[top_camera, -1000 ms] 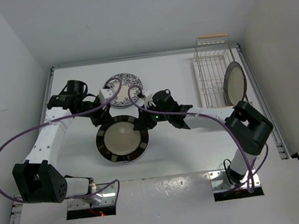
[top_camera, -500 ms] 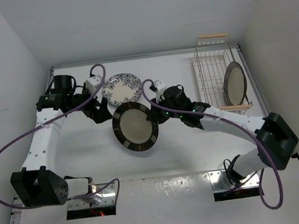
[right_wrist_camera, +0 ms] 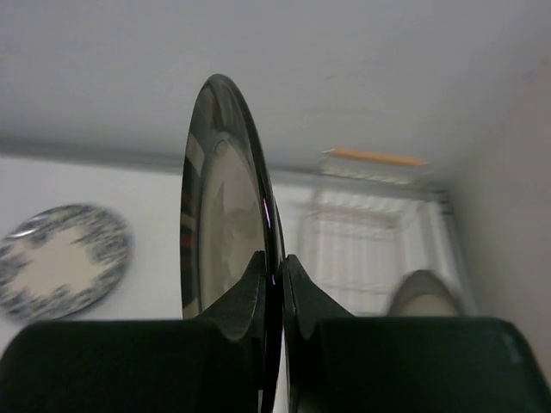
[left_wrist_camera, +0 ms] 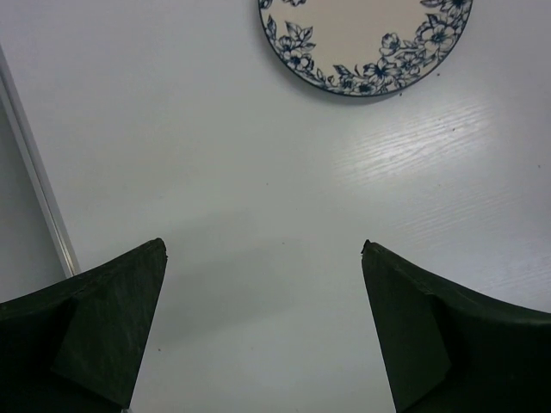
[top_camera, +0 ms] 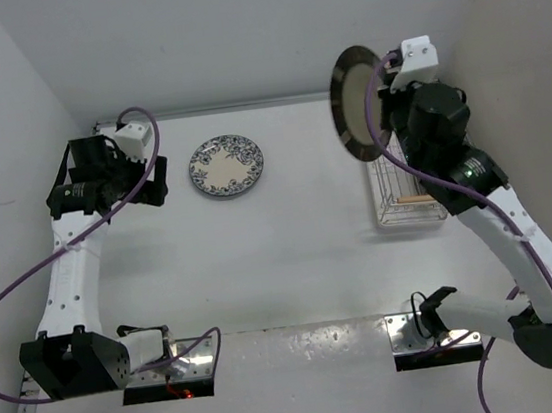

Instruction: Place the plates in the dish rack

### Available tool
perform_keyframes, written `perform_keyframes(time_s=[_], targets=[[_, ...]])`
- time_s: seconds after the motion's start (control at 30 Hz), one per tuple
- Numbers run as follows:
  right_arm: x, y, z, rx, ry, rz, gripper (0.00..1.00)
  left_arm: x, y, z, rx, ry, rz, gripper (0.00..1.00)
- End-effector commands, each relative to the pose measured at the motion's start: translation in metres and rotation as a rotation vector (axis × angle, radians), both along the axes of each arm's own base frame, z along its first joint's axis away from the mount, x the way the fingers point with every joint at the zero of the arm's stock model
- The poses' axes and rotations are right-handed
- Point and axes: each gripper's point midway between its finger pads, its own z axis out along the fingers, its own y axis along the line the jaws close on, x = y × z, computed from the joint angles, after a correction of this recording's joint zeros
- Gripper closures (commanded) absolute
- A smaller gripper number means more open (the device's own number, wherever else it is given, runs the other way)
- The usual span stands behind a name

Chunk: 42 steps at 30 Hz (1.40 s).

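Looking from above, the right gripper (top_camera: pixel 380 88) pinches a dark-rimmed plate (top_camera: pixel 356 104) upright at upper right, above the dish rack (top_camera: pixel 401 201); a floral plate (top_camera: pixel 226 165) lies at upper centre. Left wrist: the left gripper (left_wrist_camera: pixel 263 327) stands wide and empty, floral plate at top edge. Right wrist: fingers (right_wrist_camera: pixel 245 301) clamp the dark-rimmed plate's rim.

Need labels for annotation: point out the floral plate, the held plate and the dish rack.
floral plate (top_camera: pixel 226 165), top view, its pale centre.
held plate (top_camera: pixel 349 107), top view, middle of its face.
dish rack (top_camera: pixel 391 202), top view, bare wire floor.
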Motion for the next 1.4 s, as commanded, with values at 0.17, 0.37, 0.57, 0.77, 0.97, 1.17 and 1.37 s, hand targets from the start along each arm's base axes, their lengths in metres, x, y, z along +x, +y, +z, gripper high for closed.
perform_keyframes(time_s=[0.17, 0.37, 0.57, 0.77, 0.97, 1.17, 1.37], targets=[[0.007, -0.123, 0.016, -0.298, 0.004, -0.483, 1.00, -0.003, 0.009, 0.000, -0.006, -0.016, 0.063, 0.00], [0.016, -0.138, -0.045, -0.237, 0.113, -0.461, 1.00, -0.004, 0.007, -0.004, -0.012, -0.007, 0.056, 0.00], [0.019, -0.143, -0.091, -0.157, 0.200, -0.424, 1.00, -0.006, 0.010, -0.011, -0.013, 0.011, 0.065, 0.00], [0.023, -0.148, -0.123, -0.128, 0.262, -0.385, 1.00, -0.006, 0.010, -0.014, -0.013, 0.011, 0.065, 0.00], [0.028, -0.145, -0.144, -0.209, 0.308, -0.327, 1.00, -0.008, 0.010, -0.014, -0.013, 0.011, 0.065, 0.00], [0.028, -0.132, -0.169, -0.288, 0.358, -0.235, 0.96, -0.006, 0.010, -0.013, -0.013, 0.002, 0.065, 0.00], [0.024, -0.133, -0.177, -0.287, 0.410, -0.242, 0.30, 0.005, -0.006, -0.037, -0.014, 0.083, 0.004, 0.00]])
